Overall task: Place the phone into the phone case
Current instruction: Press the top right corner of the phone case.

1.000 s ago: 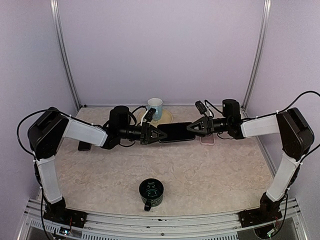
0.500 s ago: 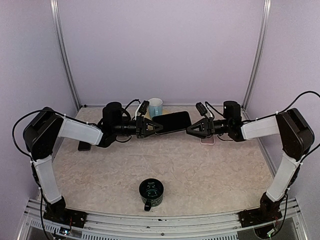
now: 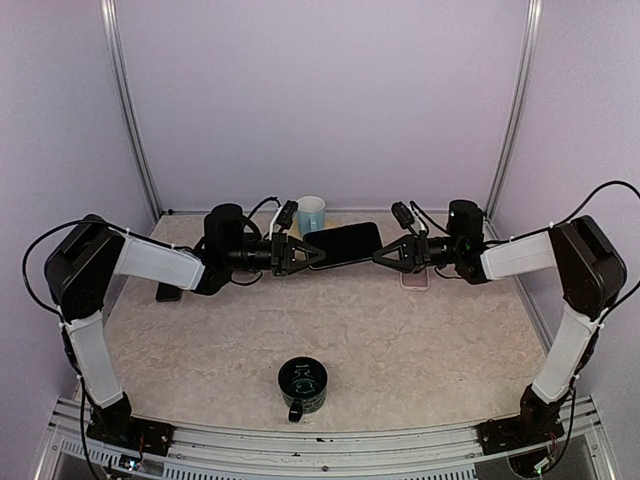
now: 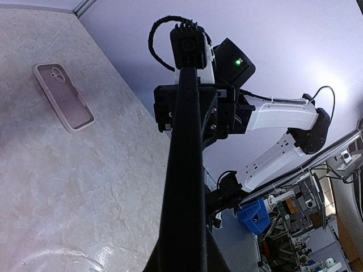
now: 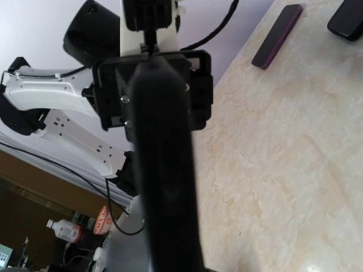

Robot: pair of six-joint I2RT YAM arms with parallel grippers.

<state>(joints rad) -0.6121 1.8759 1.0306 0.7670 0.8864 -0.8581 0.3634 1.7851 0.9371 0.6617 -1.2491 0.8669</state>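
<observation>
Two clamped grips hold the phone [image 3: 345, 243] aloft lengthwise between your left gripper [image 3: 318, 256] and right gripper [image 3: 380, 258]; the phone case [image 3: 415, 281] lies below, nearest the right.

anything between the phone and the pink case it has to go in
No object does: the pink case lies open and empty. Only the right gripper, at the end of the phone, hangs partly above it in the top view.

Glossy phone [image 3: 345, 243], matt rubbery phone case [image 4: 61, 97], smooth marble-look tabletop [image 3: 400, 340].
</observation>
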